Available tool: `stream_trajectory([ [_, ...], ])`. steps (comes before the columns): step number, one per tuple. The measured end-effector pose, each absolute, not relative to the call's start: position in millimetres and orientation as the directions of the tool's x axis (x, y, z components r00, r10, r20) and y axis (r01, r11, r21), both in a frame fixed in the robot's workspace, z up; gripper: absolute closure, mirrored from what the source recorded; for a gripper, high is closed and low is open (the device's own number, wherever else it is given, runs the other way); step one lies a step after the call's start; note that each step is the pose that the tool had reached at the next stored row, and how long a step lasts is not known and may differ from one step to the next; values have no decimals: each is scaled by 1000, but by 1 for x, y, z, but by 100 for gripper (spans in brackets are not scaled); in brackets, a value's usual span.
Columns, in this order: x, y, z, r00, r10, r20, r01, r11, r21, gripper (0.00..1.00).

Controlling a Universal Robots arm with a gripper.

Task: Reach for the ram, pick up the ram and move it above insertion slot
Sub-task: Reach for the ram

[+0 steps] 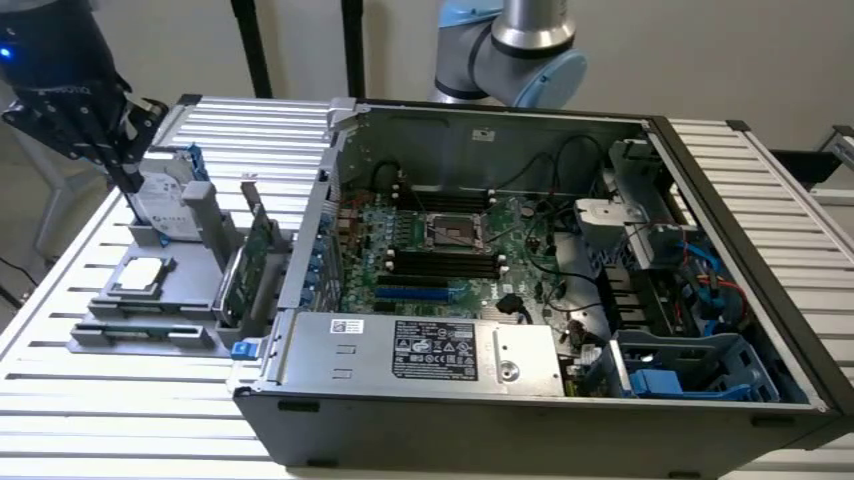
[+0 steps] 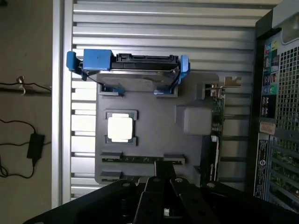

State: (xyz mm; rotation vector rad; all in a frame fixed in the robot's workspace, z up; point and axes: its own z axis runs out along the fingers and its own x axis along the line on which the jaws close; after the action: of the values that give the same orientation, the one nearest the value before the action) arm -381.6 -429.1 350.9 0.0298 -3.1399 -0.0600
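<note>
Noted white slatted metal table (image 1: pixel 80 400) bearing everything; plain pale wall (image 1: pixel 747 60) behind; in the wrist view, brownish floor (image 2: pixel 28 56) beside the table edge, with small black power brick (image 2: pixel 35 144) on its thin cable.
Found open grey steel computer case (image 1: pixel 534 420) on the exterior view's right; green motherboard (image 1: pixel 400 215) exposed inside; row of black insertion slots (image 1: pixel 441 262) bare.
Logged flat grey plastic fixture tray (image 2: pixel 159 107) just beside the case, on the exterior view's left; carried silver hard drive (image 2: pixel 131 70) in blue caddy, square silver processor chip (image 2: pixel 120 128), tall green expansion card (image 1: pixel 247 265) with metal bracket standing on edge.
Saw the ram (image 2: pixel 140 158), long thin green circuit-board stick, seated on edge between grey brackets at the tray end nearest the exterior camera; untouched.
Recorded black two-fingered gripper (image 1: pixel 134 185) hanging above the tray's far end, apart from the ram; fingers pressed together, clamped on nothing.
</note>
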Motion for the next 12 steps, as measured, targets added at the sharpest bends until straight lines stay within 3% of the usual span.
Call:
stream_trajectory([
  [12,-387,-463,351,-1000,-19,1,-19,999,38,89],
])
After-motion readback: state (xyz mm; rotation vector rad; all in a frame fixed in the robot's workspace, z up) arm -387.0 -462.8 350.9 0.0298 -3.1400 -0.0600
